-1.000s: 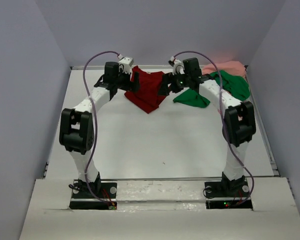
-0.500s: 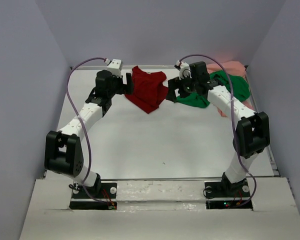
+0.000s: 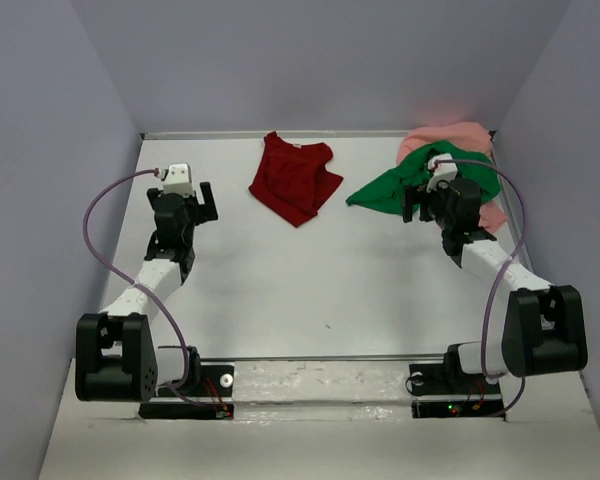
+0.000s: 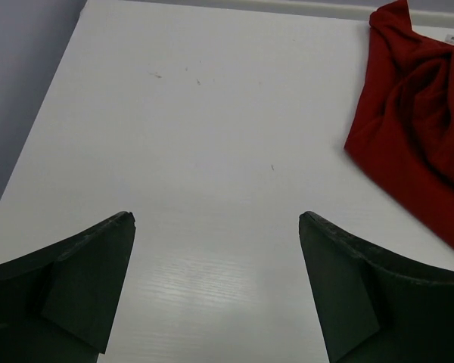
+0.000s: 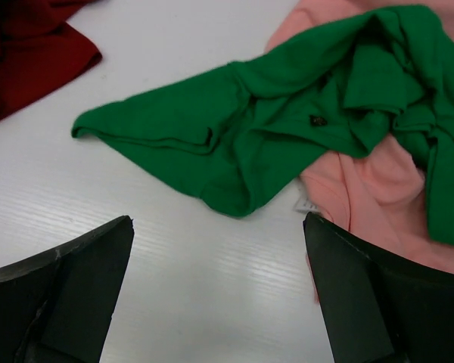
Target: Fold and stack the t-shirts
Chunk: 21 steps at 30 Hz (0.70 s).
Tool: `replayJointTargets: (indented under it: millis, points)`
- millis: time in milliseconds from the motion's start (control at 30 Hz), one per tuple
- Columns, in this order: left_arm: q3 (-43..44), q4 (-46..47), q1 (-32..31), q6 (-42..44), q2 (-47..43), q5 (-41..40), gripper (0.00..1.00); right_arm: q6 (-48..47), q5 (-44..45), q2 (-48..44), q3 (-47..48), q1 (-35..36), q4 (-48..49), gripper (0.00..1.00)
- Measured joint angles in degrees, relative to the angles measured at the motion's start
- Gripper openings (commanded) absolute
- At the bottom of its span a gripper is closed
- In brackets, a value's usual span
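Three tees lie crumpled at the far side of the white counter (image 3: 310,280), none folded or stacked yet. Red shirt (image 3: 295,182) sits alone near far-centre. Green shirt (image 3: 385,190) is far right, draped partly over the pink shirt (image 3: 458,135) by the rt corner. Left fingers (image 4: 83,265) are spread wide, holding nothing, over bare counter w/ the red shirt ahead & to their right, well apart. Right fingers (image 5: 76,272) are also spread wide & empty, just short of the green shirt's near edge, pink cloth beside it.
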Motion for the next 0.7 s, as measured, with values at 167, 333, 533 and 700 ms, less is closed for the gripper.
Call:
replayJointTargets:
  millis: [167,333,533,700]
  points:
    - [-5.46,7.34,0.00,-1.88,0.04,-0.24,0.99,2.40,-3.17,3.15,-8.76,-4.52,9.64,1.00]
    - [-7.50,14.86,0.00,-3.26,2.25,-1.57,0.99,4.57,-5.09,6.67,-16.90,-7.50,23.28,1.00]
    - [-10.10,19.43,0.00,-4.31,3.50,-2.60,0.99,6.99,-3.19,7.82,-20.63,-8.02,33.40,0.79]
    - [-12.33,23.61,0.00,-4.46,4.11,-5.57,0.99,9.64,1.14,7.85,-23.56,-8.02,41.40,0.99]
